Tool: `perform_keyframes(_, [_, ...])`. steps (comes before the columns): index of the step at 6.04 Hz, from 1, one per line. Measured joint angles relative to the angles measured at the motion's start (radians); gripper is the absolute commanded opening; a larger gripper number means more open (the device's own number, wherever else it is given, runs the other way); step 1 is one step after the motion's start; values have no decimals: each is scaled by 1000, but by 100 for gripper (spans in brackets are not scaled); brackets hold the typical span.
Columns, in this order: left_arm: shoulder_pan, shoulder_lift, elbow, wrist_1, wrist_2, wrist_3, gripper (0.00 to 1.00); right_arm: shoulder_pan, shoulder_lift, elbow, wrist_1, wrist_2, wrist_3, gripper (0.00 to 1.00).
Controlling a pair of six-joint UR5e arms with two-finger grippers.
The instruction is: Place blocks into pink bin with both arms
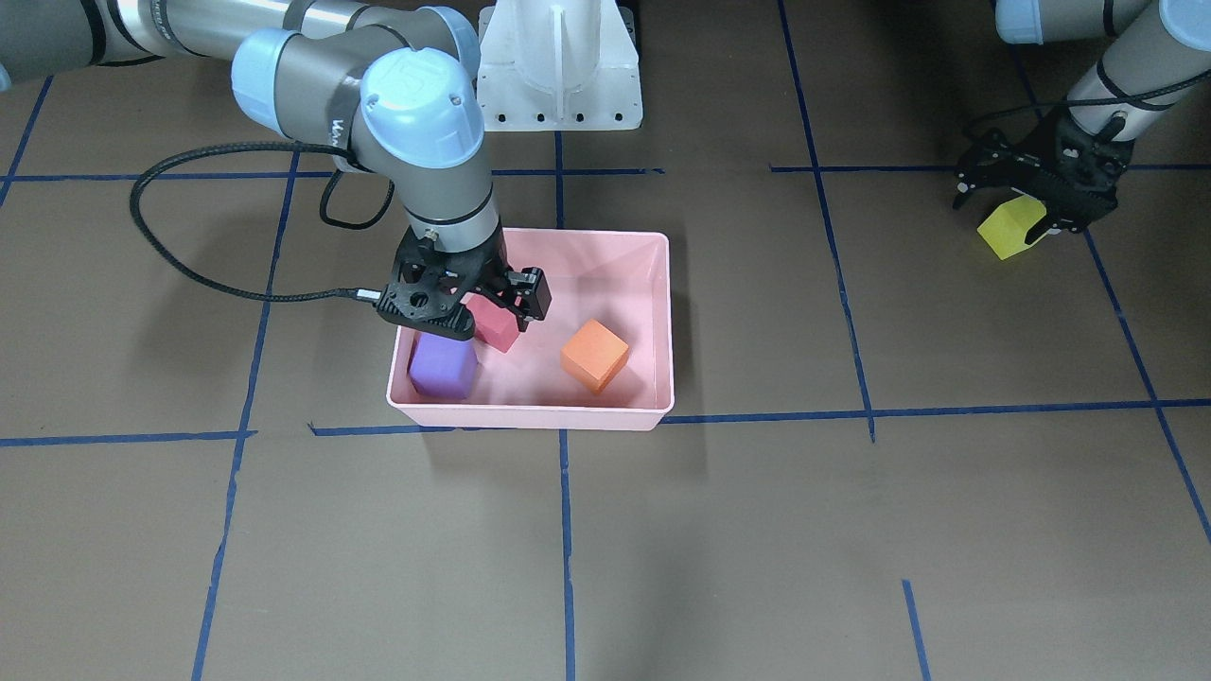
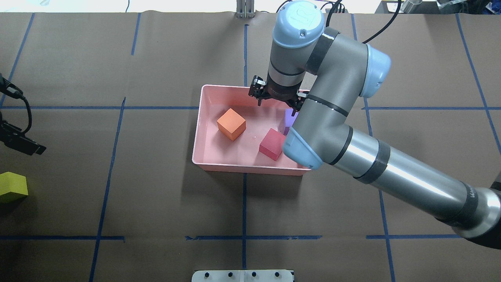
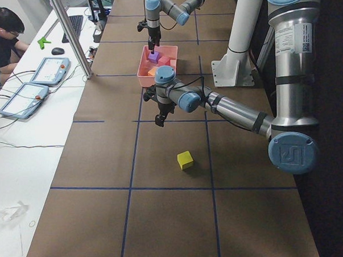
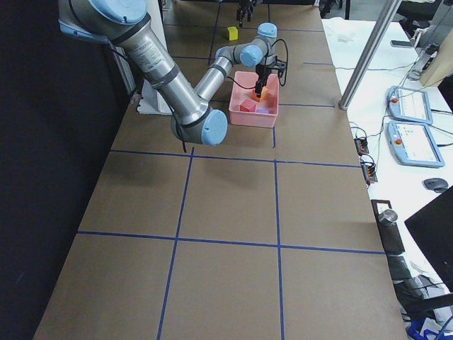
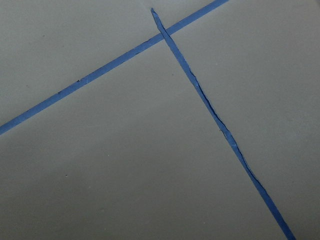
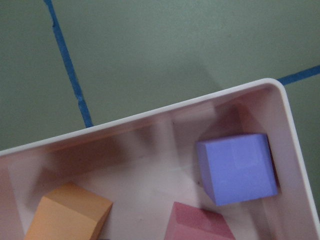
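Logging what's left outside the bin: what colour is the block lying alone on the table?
The block is yellow-green, clearest in the exterior left view.

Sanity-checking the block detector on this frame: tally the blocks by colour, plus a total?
red block: 1
purple block: 1
orange block: 1
yellow-green block: 1
Total: 4 blocks, 3 of them in the pink bin and the yellow-green one out on the table.
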Motion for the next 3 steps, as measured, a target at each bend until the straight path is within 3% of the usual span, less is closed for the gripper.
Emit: perform_keyframes(3, [-16,113,28,-96,7,141,100,97,-136,111,-25,71,-230,100])
